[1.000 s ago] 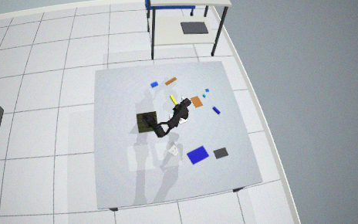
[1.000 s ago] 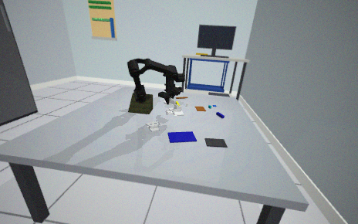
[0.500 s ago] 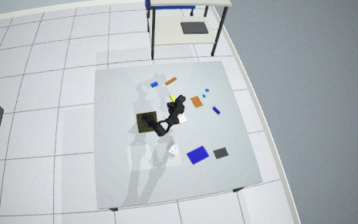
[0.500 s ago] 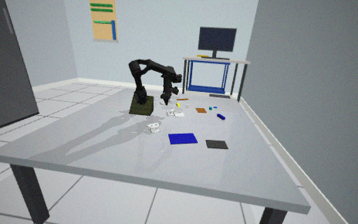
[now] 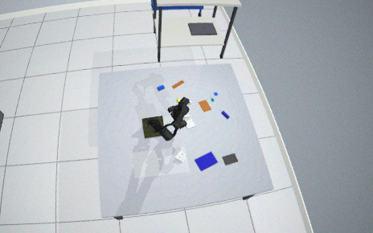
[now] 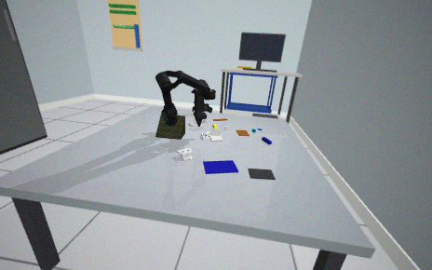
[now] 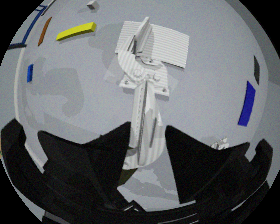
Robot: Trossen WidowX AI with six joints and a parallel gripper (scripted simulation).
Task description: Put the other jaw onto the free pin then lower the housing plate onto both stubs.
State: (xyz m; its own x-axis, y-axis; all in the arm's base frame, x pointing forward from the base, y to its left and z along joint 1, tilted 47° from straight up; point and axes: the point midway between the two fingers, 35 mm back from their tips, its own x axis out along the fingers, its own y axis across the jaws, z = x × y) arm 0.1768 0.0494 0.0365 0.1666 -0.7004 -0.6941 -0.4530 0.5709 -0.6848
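Observation:
My gripper [image 7: 148, 127] [image 6: 199, 124] is shut on a white ribbed jaw [image 7: 142, 116] [image 6: 192, 124], which points away from the fingers in the wrist view. Beyond it the white gripper base [image 7: 166, 45] [image 6: 216, 139] [image 5: 190, 123] lies on the table, with the other white jaw [image 7: 144, 36] on it. Two round pin or stub ends show near the base's middle. The held jaw's far end overlaps the base's near edge in the wrist view; I cannot tell whether they touch. The white housing plate [image 5: 180, 156] [image 6: 185, 154] [image 7: 221, 144] lies apart from them.
A yellow bar [image 7: 77, 31] [image 5: 178, 100] and a small white piece [image 7: 92, 5] [image 6: 226, 128] lie near the base. A blue block [image 5: 161, 87], orange bar [image 5: 178, 84], orange plate [image 5: 205, 106], blue cylinder [image 5: 225, 115], blue plate [image 5: 206, 161] and dark plate [image 5: 230, 159] lie farther out.

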